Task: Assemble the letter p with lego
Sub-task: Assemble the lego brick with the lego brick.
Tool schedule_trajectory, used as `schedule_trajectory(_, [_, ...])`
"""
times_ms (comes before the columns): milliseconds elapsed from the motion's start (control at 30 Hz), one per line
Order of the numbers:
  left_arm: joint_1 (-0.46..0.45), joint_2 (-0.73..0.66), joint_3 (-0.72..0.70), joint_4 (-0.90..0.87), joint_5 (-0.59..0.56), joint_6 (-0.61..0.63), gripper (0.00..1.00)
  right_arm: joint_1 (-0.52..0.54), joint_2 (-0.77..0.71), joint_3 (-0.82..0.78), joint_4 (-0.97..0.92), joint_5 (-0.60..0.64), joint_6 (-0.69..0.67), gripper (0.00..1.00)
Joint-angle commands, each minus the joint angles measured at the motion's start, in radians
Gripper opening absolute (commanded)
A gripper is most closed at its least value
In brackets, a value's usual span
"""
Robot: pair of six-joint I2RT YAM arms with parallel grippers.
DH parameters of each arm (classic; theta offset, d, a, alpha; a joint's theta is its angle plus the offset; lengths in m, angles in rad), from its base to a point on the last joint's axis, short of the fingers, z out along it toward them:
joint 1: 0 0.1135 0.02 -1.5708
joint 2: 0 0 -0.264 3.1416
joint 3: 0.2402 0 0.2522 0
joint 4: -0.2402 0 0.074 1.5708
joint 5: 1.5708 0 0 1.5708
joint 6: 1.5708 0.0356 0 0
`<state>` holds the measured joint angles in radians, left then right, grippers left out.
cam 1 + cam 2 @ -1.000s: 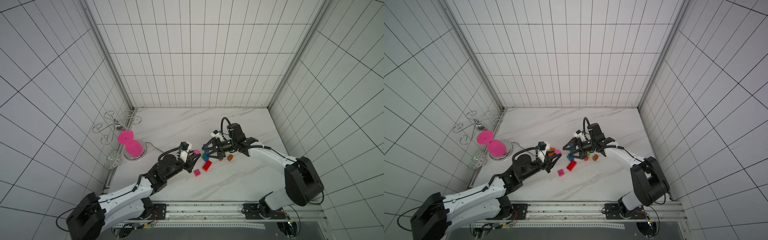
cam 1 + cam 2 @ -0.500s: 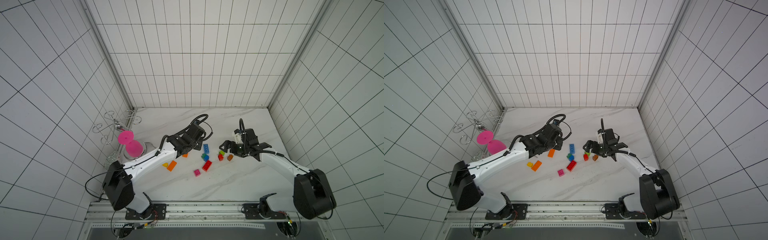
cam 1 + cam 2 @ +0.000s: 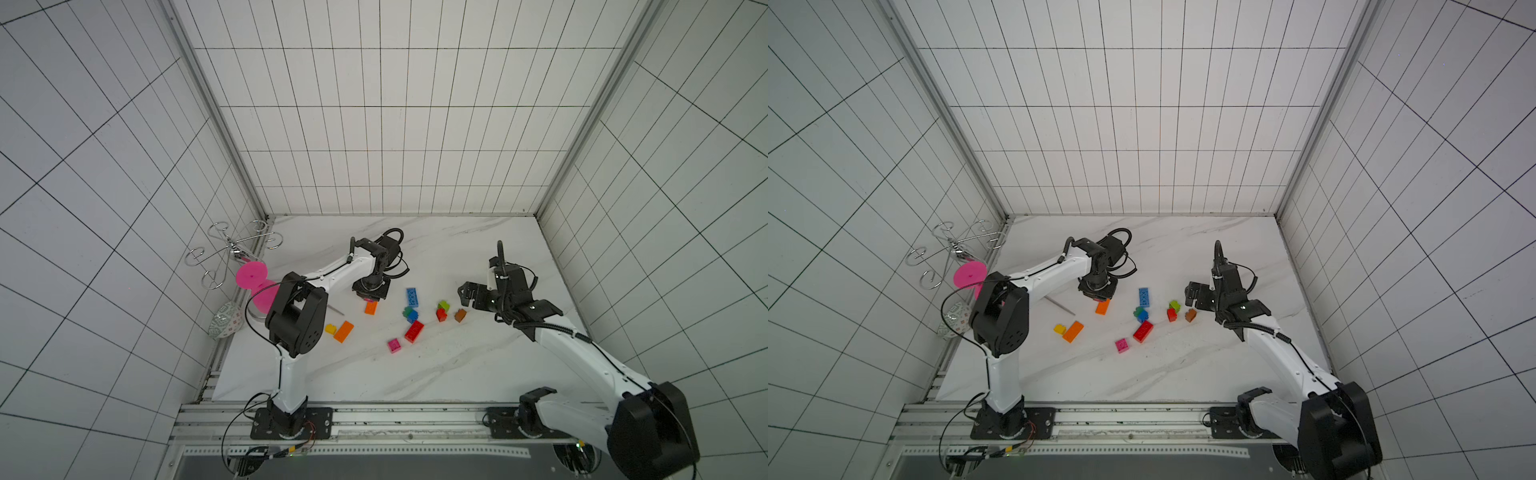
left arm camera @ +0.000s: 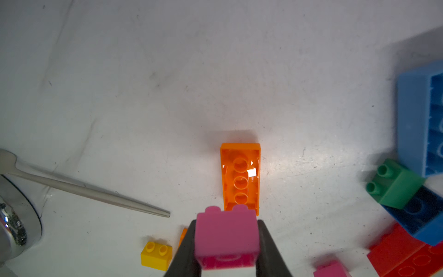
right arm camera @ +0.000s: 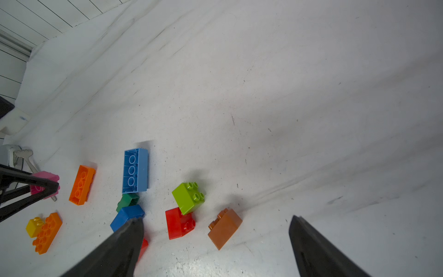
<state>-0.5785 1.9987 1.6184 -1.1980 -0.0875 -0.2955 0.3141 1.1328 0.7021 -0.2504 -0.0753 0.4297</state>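
Observation:
Lego bricks lie scattered mid-table. My left gripper (image 4: 226, 239) is shut on a pink brick (image 4: 226, 236) and hangs just above an upside-down orange brick (image 4: 240, 177), also seen in both top views (image 3: 370, 307) (image 3: 1102, 306). My right gripper (image 5: 215, 219) stands wide open, with nothing held, over a brown brick (image 5: 225, 229) beside a small red brick (image 5: 178, 224) and a lime brick (image 5: 188, 196). A long light-blue brick (image 3: 412, 297), a green and blue pair (image 3: 410, 313), a long red brick (image 3: 414, 331) and a second pink brick (image 3: 394, 345) lie between the arms.
A yellow brick (image 3: 330, 329) and a long orange brick (image 3: 343, 331) lie front left. A metal rod (image 4: 96, 191) lies left of the held brick. A pink hourglass cup (image 3: 253, 278), a wire rack (image 3: 232, 253) and a patterned ball (image 3: 224, 326) stand along the left wall.
My right gripper has drawn back to the right from the middle bricks and opened wide. My left gripper, still holding the pink brick, now hangs over the orange brick.

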Motion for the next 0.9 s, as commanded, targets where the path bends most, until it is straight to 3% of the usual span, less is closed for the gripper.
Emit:
schedule_trajectory(0, [0.016,0.047,0.079,-0.083,0.054,0.036,0.0,-0.005,0.009,-0.015,-0.007,0.026,-0.016,0.98])
schedule_trajectory(367, [0.084,0.183,0.232,-0.169,0.146,0.077,0.0,-0.004,0.032,-0.001,-0.026,0.024,-0.022,0.99])
schedule_trajectory(867, [0.093,0.241,0.239,-0.153,0.225,0.098,0.0,-0.004,0.052,0.007,-0.029,0.007,-0.024,0.99])
